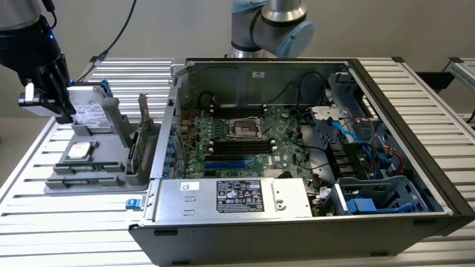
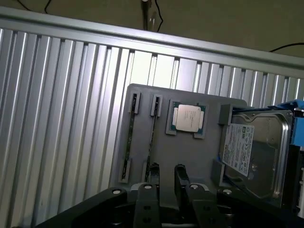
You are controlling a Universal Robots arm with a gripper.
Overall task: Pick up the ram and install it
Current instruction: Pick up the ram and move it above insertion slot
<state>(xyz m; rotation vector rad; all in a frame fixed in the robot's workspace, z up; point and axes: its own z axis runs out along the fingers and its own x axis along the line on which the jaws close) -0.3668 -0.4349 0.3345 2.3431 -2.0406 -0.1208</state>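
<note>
Wrist view shows the claw parted and empty near the ram standing just beside the CPU, so best centre it astride that thin edge before squeezing.

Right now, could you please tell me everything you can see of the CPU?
The CPU is a square chip with a dull silvery metal lid, faintly printed, and a green board edge. It lies flat, lid up, in a recess of the grey tray, held by raised corner brackets, beside the hard drive. Nothing else touches it.
</note>
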